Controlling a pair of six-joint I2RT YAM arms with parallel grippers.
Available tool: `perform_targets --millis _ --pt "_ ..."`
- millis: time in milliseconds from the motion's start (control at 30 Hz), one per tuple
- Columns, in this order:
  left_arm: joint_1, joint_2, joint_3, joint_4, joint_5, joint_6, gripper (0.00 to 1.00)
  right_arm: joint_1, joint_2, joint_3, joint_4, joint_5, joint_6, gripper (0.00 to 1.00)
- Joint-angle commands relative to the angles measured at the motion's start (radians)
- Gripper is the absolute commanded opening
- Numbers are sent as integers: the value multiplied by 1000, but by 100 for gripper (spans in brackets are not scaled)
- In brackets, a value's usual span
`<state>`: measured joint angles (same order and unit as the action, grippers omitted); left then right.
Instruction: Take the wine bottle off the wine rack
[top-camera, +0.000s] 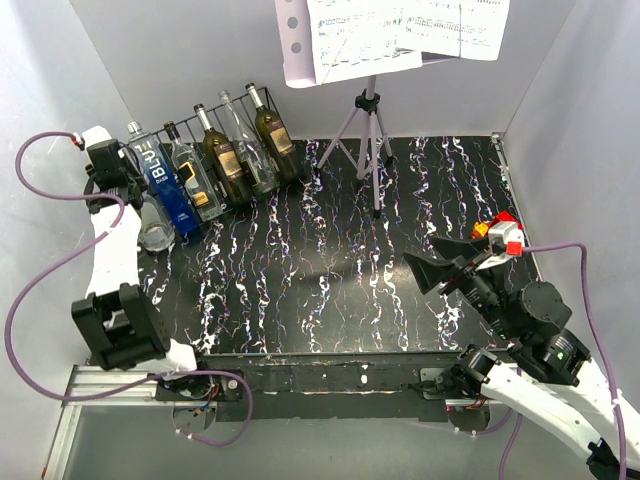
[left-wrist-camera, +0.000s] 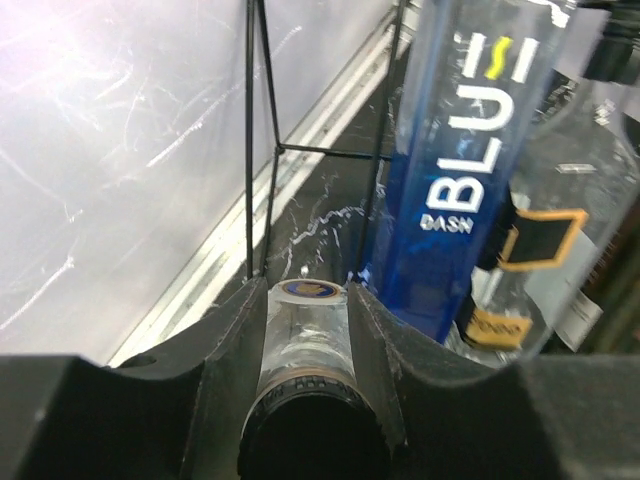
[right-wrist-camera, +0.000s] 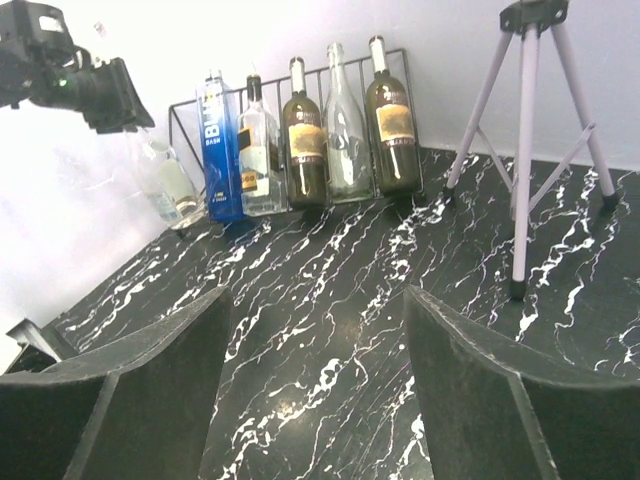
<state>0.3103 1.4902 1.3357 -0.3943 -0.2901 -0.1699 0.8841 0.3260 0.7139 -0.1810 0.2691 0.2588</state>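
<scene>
The wine rack (top-camera: 214, 108) (right-wrist-camera: 180, 128) is a black wire frame at the back left, with a row of bottles leaning on its barred back. At its left end a clear wine bottle (top-camera: 156, 226) (right-wrist-camera: 167, 183) is tilted. My left gripper (top-camera: 112, 168) (left-wrist-camera: 308, 295) is shut on the bottle's neck (left-wrist-camera: 305, 335), which fills the gap between the fingers. I cannot tell whether the bottle's base rests on the rack. My right gripper (top-camera: 428, 262) (right-wrist-camera: 315, 295) is open over the bare tabletop at the right, holding nothing.
Next to the held bottle stand a blue "BLU" bottle (top-camera: 164, 180) (left-wrist-camera: 470, 170) (right-wrist-camera: 216, 150), then a clear black-labelled one (top-camera: 194, 176), a dark wine bottle, an empty clear one (top-camera: 250, 150) and another dark wine bottle. A tripod music stand (top-camera: 370, 130) (right-wrist-camera: 525, 130) is at the back centre.
</scene>
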Motion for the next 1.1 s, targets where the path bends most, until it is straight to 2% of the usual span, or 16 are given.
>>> perform_targets --millis 0,100,300,467,600,733,900,1067 --pt "-20 -209 -26 124 84 -2 0 3 -21 76 -1 51 -38 76" --pt "-48 -292 -82 114 109 4 0 3 -24 96 -21 77 -44 76" --pt "-163 -409 -162 55 61 49 0 3 -18 111 -29 81 -39 75" --pt "-295 -470 -228 80 179 58 0 3 -18 114 -63 104 -29 80" --pt "-471 -455 -228 121 273 37 0 3 -38 91 -72 108 -3 84" --pt "-681 -386 -218 207 250 33 0 3 -51 67 -83 125 14 85" --pt "-974 -222 -147 317 112 142 0 3 -64 78 -130 143 16 86" --pt "-1125 -4 41 348 124 213 0 3 -74 98 -160 156 13 86"
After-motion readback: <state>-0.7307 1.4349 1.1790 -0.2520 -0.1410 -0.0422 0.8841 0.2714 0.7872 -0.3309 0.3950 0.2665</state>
